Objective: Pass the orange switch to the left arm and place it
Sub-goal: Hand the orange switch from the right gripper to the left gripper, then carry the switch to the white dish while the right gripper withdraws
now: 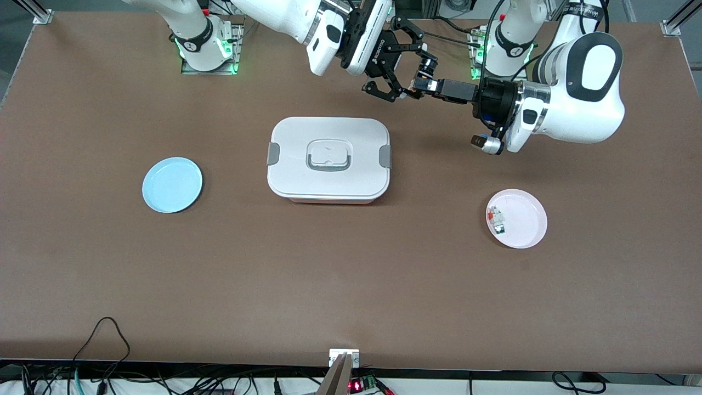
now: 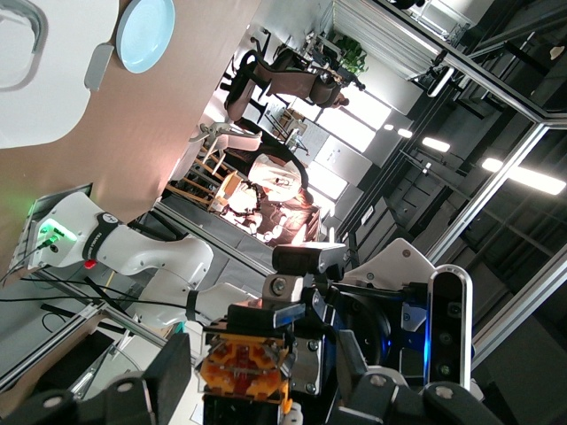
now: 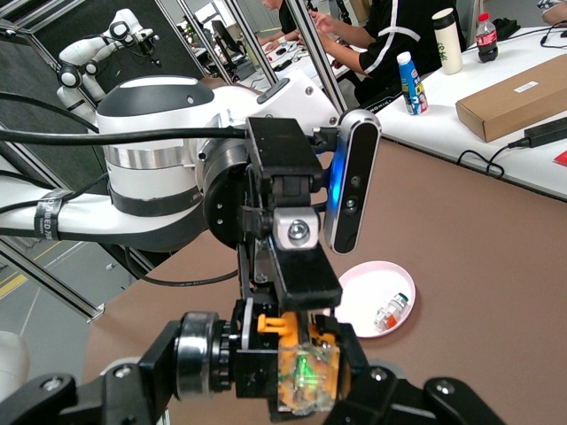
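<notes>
The orange switch (image 1: 423, 75) is up in the air over bare table between the white box (image 1: 329, 181) and the robots' bases. My left gripper (image 1: 433, 85) is closing on it. My right gripper (image 1: 419, 77) is shut on it, with one finger on each side of the switch. In the left wrist view the switch (image 2: 251, 367) shows its orange block end in my left gripper (image 2: 252, 376). In the right wrist view the switch (image 3: 306, 372) lies across my right gripper (image 3: 292, 381), black ring at one end, orange block at the other.
The box stands shut in the middle of the table. A blue plate (image 1: 172, 185) lies toward the right arm's end. A pink plate (image 1: 526, 222) with small red-white-green parts (image 1: 497, 219) lies toward the left arm's end; it also shows in the right wrist view (image 3: 363, 297).
</notes>
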Robot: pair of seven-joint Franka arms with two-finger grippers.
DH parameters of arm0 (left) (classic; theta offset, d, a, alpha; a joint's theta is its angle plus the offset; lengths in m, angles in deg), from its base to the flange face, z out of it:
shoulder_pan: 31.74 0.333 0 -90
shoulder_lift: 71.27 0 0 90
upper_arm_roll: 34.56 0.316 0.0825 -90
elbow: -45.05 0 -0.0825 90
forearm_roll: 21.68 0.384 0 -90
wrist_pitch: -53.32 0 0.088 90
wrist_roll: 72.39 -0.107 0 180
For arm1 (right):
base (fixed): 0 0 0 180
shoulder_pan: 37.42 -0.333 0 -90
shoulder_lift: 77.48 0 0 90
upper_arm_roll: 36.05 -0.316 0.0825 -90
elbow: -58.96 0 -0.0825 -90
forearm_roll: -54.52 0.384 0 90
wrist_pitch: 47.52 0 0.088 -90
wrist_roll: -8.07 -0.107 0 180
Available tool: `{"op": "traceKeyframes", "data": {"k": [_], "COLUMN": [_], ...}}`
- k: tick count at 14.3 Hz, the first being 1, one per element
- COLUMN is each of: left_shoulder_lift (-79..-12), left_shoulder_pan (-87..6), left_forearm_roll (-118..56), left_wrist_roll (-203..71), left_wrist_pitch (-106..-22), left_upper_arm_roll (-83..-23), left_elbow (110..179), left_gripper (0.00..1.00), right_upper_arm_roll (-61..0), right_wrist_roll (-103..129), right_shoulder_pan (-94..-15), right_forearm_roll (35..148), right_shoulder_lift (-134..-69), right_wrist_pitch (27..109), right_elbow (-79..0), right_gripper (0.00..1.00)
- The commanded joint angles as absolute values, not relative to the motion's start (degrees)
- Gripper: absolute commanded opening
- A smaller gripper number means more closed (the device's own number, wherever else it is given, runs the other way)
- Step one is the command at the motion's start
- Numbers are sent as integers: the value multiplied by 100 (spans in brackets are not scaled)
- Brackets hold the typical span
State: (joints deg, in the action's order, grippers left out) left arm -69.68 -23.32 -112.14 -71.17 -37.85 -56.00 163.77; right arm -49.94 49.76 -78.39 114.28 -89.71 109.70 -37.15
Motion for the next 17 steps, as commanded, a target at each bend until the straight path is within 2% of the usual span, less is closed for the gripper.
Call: {"op": "traceKeyframes", "data": {"k": [1, 5, 8, 9, 10, 11, 17], "left_shoulder_lift": [-7135, -7127, -7118, -7118, -7118, -7109, -7083], "left_shoulder_pan": [-2269, -2243, -2243, -2243, -2243, -2243, -2208], "left_forearm_roll": [-11344, -11344, -11335, -11344, -11335, -11335, -11143], "left_wrist_roll": [-7310, -7310, -7301, -7301, -7301, -7301, -7301], "left_wrist_pitch": [-3695, -3624, -3624, -3624, -3624, -3624, -3633], "left_upper_arm_roll": [-5618, -5618, -5618, -5618, -5609, -5618, -5548], "left_elbow": [16528, 16511, 16511, 16502, 16493, 16493, 16406], "left_gripper": [38, 15, 15, 15, 15, 15, 15], "right_upper_arm_roll": [-4932, -4932, -4932, -4924, -4924, -4924, -4897], "right_wrist_roll": [4991, 4991, 4991, 4991, 4991, 4991, 4982], "right_shoulder_pan": [-7943, -7943, -7943, -7943, -7943, -7943, -7759], "right_forearm_roll": [11561, 11561, 11552, 11543, 11552, 11552, 11561], "right_shoulder_lift": [-8978, -8978, -8978, -8978, -8978, -8978, -8961], "right_wrist_pitch": [11086, 11086, 11086, 11086, 11086, 11086, 10937], "right_elbow": [-3666, -3666, -3658, -3658, -3623, -3614, -3605], "right_gripper": [3, 3, 6, 19, 97, 100, 100]}}
